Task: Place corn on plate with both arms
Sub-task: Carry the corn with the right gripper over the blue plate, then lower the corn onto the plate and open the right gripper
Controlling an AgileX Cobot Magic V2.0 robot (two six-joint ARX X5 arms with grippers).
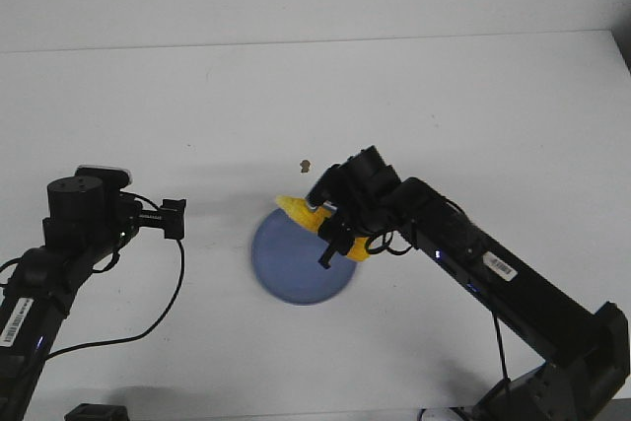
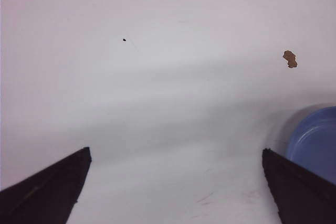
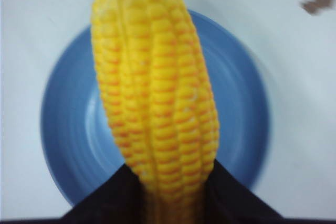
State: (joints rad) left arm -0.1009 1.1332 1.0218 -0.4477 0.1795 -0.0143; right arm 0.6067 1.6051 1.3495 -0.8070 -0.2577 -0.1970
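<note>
The yellow corn [image 1: 301, 211] is held in my right gripper [image 1: 333, 232] above the far right rim of the blue plate [image 1: 291, 263]. In the right wrist view the corn [image 3: 155, 93] fills the middle, clamped between the black fingers [image 3: 105, 198], with the plate [image 3: 68, 124] under it. My left gripper [image 1: 174, 218] is open and empty over bare table left of the plate. In the left wrist view its two fingers [image 2: 47, 190] stand wide apart, and the plate's edge [image 2: 317, 140] shows beside one finger.
A small brown crumb [image 1: 306, 164] lies on the white table just beyond the plate; it also shows in the left wrist view [image 2: 290, 59] and the right wrist view [image 3: 317, 1]. A tiny dark speck [image 2: 124, 39] lies on the table.
</note>
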